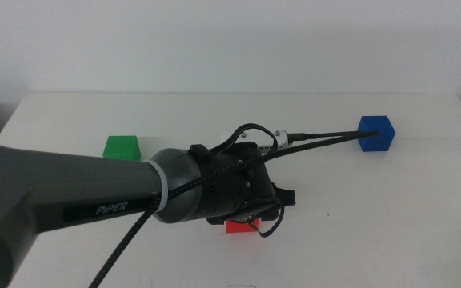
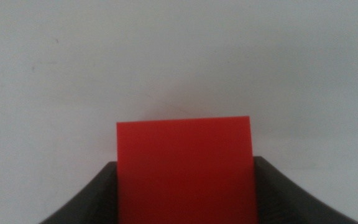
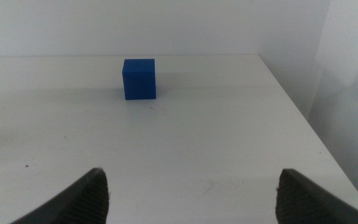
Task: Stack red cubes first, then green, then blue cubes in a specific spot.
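Note:
The red cube (image 1: 238,226) sits low at the table's front middle, mostly hidden under my left gripper (image 1: 245,210). In the left wrist view the red cube (image 2: 186,171) fills the space between the two dark jaws of my left gripper (image 2: 186,167), which press on both its sides. The green cube (image 1: 122,147) stands on the table at the left. The blue cube (image 1: 376,133) stands at the far right, and also shows in the right wrist view (image 3: 139,78). My right gripper (image 3: 194,186) is open and empty, well short of the blue cube and out of the middle view.
The white table (image 1: 358,216) has its right edge near the blue cube. The left arm's black cables (image 1: 318,138) stretch over the table toward the blue cube. A white wall stands behind the table.

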